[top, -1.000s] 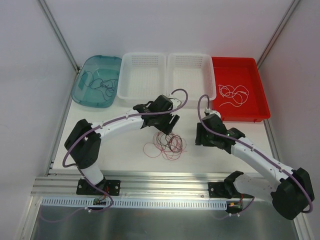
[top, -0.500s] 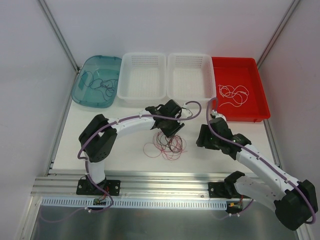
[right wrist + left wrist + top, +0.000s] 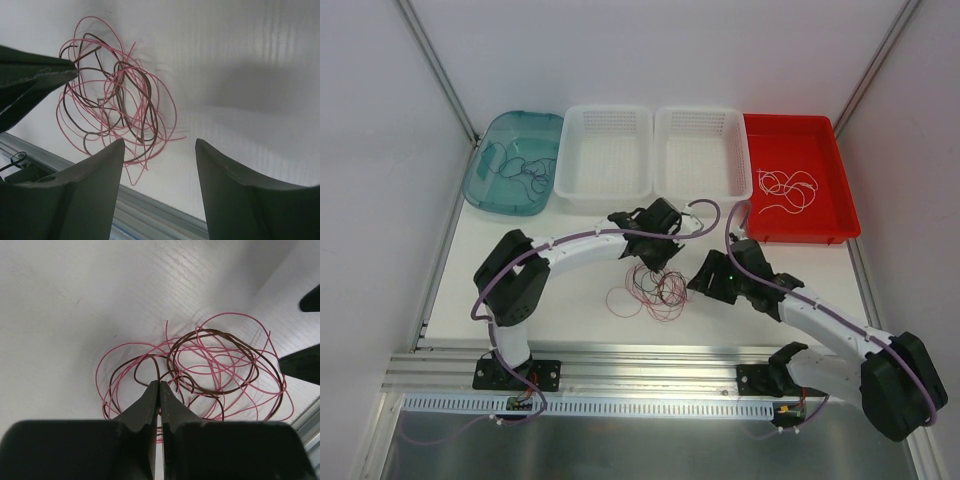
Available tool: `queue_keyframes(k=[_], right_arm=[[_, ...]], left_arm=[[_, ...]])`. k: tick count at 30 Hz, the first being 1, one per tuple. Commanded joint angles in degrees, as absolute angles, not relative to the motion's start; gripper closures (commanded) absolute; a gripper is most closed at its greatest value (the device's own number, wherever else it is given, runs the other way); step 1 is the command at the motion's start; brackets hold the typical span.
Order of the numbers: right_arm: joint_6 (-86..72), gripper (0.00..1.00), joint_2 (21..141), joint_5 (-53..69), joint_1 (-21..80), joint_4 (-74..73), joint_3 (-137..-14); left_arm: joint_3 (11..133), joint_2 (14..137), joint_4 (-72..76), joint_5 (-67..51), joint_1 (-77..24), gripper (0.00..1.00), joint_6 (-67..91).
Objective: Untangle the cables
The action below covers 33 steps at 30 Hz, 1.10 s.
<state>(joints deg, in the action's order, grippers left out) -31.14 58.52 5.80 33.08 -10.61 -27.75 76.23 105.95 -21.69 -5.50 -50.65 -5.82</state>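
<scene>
1. The cables (image 3: 655, 288) lie in one messy pile on the bench (image 3: 570, 300), between the two arms.
2. The pile is a pink cable (image 3: 232, 314) and a brown cable (image 3: 215, 331), looped through each other.
3. The left tool (image 3: 159, 385) was open a moment ago. Now it has come down onto the pile and shut all the way. Its tips seem to pinch the brown cable at the edge of the pile.
4. The right tool (image 3: 159, 145) has moved in closer. Its jaws stand apart and hold nothing. It hangs just beside the pile.
5. The pile looks the same as before, so nothing is pulled apart yet.
6. I think the grab means pulling can start. The brown cable could be drawn out while the right tool holds the pink one back.
7. A white cable (image 3: 785, 188) already lies alone in the red tray (image 3: 840, 205).
</scene>
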Motion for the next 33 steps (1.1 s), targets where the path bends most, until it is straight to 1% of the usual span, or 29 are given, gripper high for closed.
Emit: queue_keyframes(k=[1, 5, 8, 11, 14, 15, 17, 18, 19, 21, 25, 30, 33], right_arm=[[-36.21, 0.37, 62.13, 9.32, 33.05, -0.27, -27.51], [-37.44, 0.38, 67.66, 9.75, 33.40, 5.79, -27.86], [-37.97, 0.40, 72.59, 10.63, 33.92, 8.69, -28.47], [-38.58, 0.45, 77.07, 11.69, 34.72, 11.16, -28.83], [-39.64, 0.54, 79.18, 12.39, 34.54, 11.87, -28.39], [-39.90, 0.60, 79.10, 12.39, 34.54, 11.52, -28.21], [-39.55, 0.69, 77.44, 11.52, 33.93, 9.86, -27.60], [-38.68, 0.76, 76.39, 10.99, 33.66, 8.80, -27.42], [-38.06, 0.80, 75.51, 10.20, 33.23, 7.31, -27.51], [-36.40, 0.89, 72.44, 8.36, 31.56, 1.69, -28.04], [-31.39, 0.92, 66.47, 6.60, 25.95, -7.79, -28.39], [-26.02, 0.93, 60.21, 4.92, 19.61, -16.42, -30.58], [-22.86, 0.93, 57.49, 4.31, 15.83, -21.17, -32.08]], left_arm=[[75.50, 99.50, -21.44, -5.45, -51.06, 1.00, -2.04], [74.09, 96.51, -21.44, -5.89, -51.06, 1.00, -0.17], [73.39, 93.87, -21.45, -5.19, -51.06, 1.00, 2.72], [73.30, 90.45, -21.53, -3.78, -51.06, 1.00, 3.51], [73.91, 85.62, -22.06, -0.27, -50.98, 1.00, 4.13], [74.70, 83.00, -23.28, 3.56, -50.89, 1.00, 4.48], [75.67, 80.17, -24.78, 7.10, -50.36, 1.00, 5.27], [76.89, 77.72, -25.66, 9.29, -50.01, 1.00, 5.62], [77.60, 76.48, -27.49, 12.88, -49.57, 1.00, 6.23], [79.53, 72.80, -29.43, 16.25, -47.56, 1.00, 7.20], [80.95, 66.11, -32.16, 24.67, -42.37, 1.00, 9.92], [81.21, 58.73, -35.94, 28.47, -32.98, 1.00, 12.22], [82.61, 57.31, -38.75, 33.12, -30.77, 1.00, 11.43]])
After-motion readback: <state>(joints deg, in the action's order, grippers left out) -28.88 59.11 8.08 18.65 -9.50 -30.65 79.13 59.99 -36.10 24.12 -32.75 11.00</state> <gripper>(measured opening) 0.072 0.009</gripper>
